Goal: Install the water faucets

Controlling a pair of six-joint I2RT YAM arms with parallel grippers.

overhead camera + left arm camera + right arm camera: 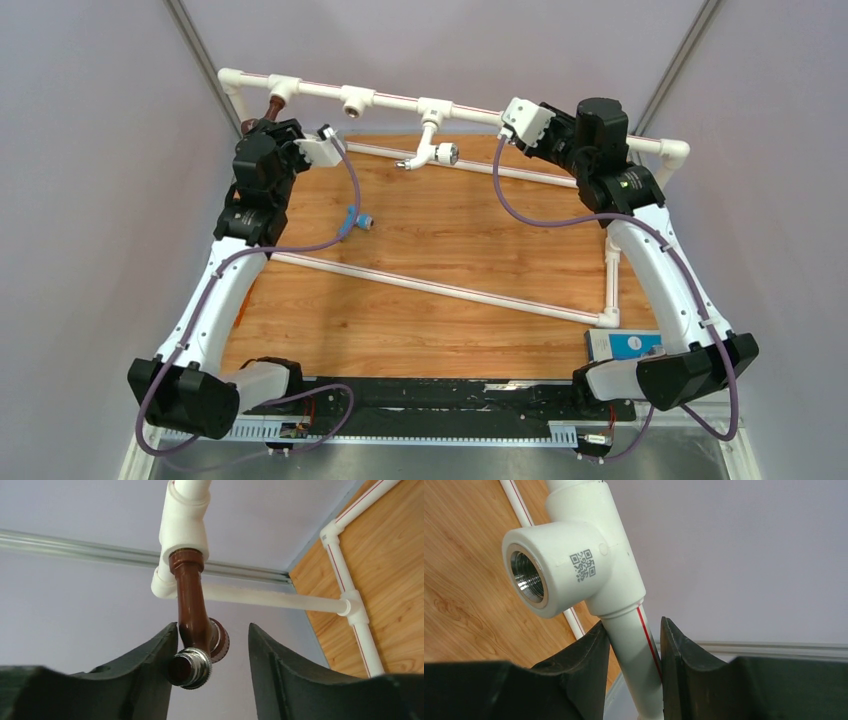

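The dark brown faucet (192, 605) hangs screwed into the leftmost tee socket (184, 525) of the white pipe frame (400, 100); it also shows in the top view (273, 106). My left gripper (212, 627) is open around it, the left finger touching its chrome spout and the right finger apart. The white faucet (430, 150) sits in the third tee. The light blue faucet (354, 220) lies loose on the table. My right gripper (631, 622) is shut on the frame's pipe just below an empty tee socket (559, 565). The green faucet is out of view.
The second tee (353, 100) is empty. The frame's lower pipes cross the wooden table (400, 330): one diagonal (430, 285), one near the back (470, 165). A blue and white box (625, 345) lies by the right arm's base. Grey walls stand close behind.
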